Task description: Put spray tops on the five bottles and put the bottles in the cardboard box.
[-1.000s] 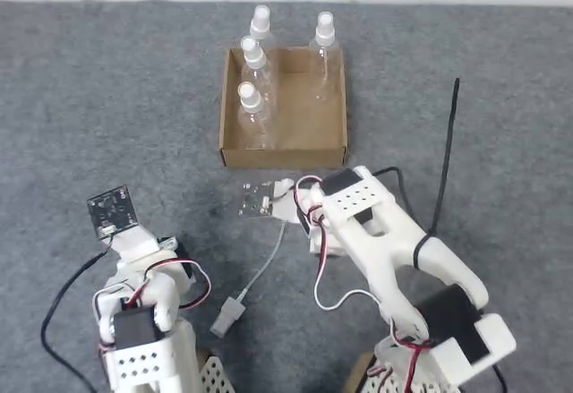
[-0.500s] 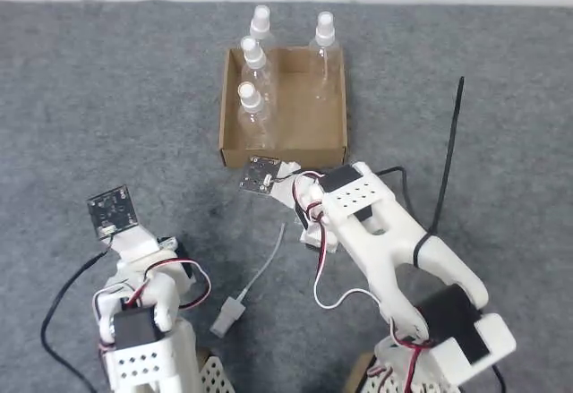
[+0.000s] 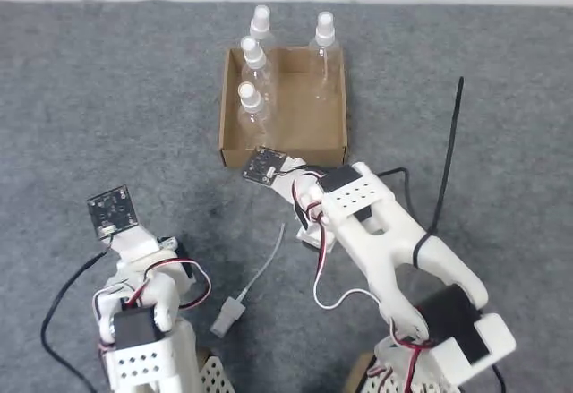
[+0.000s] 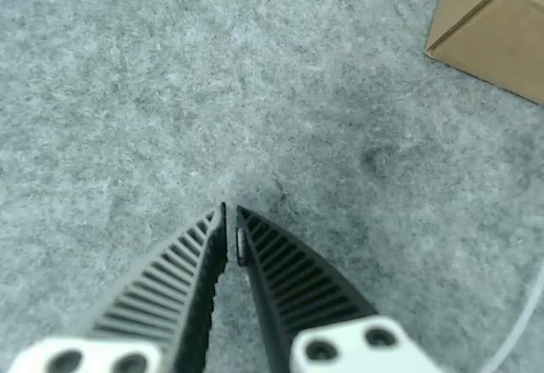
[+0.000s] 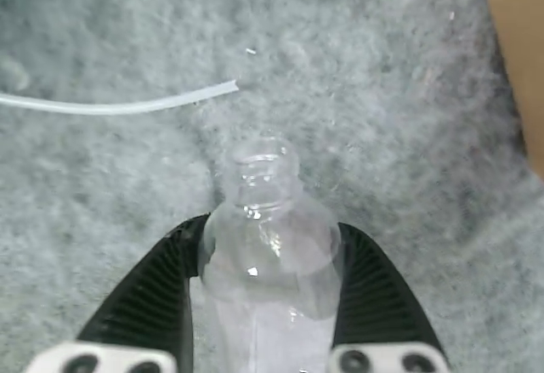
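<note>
A clear bottle (image 5: 265,245) without a top sits between the black fingers (image 5: 153,292) of my right gripper (image 5: 270,227), which is shut on it just above the grey carpet. In the high view that arm (image 3: 363,205) ends just in front of the cardboard box (image 3: 304,155). A spray top (image 3: 228,314) lies on the carpet, and its thin tube (image 3: 269,259) runs toward the right arm; the tube's end (image 5: 229,88) lies just past the bottle's mouth. Several capped bottles (image 3: 251,99) stand in or at the box. My left gripper (image 4: 231,213) is shut on nothing, over bare carpet.
The left arm (image 3: 139,321) sits folded at the near left, its camera board (image 3: 112,210) up. A black cable (image 3: 448,160) runs along the right side. A box corner (image 4: 484,29) lies ahead of the left gripper. Open carpet spreads left of the box.
The right wrist has turned in place near the box's front wall with the bottle in it. The left arm, the spray top and the capped bottles have stayed put.
</note>
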Tool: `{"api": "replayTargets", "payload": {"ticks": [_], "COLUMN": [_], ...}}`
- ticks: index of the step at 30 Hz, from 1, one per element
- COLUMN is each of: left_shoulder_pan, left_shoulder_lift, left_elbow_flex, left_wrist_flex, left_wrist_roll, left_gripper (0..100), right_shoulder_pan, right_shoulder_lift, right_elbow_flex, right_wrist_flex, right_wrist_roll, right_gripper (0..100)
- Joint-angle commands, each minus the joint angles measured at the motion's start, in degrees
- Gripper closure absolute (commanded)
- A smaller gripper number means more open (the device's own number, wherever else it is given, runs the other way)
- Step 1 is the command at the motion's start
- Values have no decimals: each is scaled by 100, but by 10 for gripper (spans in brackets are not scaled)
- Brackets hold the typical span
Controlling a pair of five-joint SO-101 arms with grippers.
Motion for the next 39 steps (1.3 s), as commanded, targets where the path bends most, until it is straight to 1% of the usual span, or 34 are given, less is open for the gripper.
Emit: {"api": "replayTargets", "payload": {"ticks": [1,10,14,22,25,31,39], "left_shoulder_pan": [-26,-26,-26,-26,-26,-26,-26], "left_shoulder_lift": [-123,-123,-123,-123,-123,-123,-123], "left_elbow_flex": [-48,-48,-48,-48,-48,-48,-48], "left_wrist_flex": [18,18,18,18,18,18,18], "left_wrist_roll": [-18,-18,-18,-18,-18,-18,-18], "left_gripper": [987,987,987,987,987,987,987], "right_shoulder_pan": [-75,-31,-31,-22,-48,-31,-75], "right_shoulder_lift": [-136,-136,-136,-145,-145,-145,-145], "right_elbow_flex": [-343,-334,-343,-343,-396,-826,-844], "right_wrist_flex": [48,207,391,462,637,1218,1314], "right_wrist_roll": [-70,-114,-712,-1424,-1670,-1714,-1714], "right_gripper": [957,957,957,957,957,957,957]}}
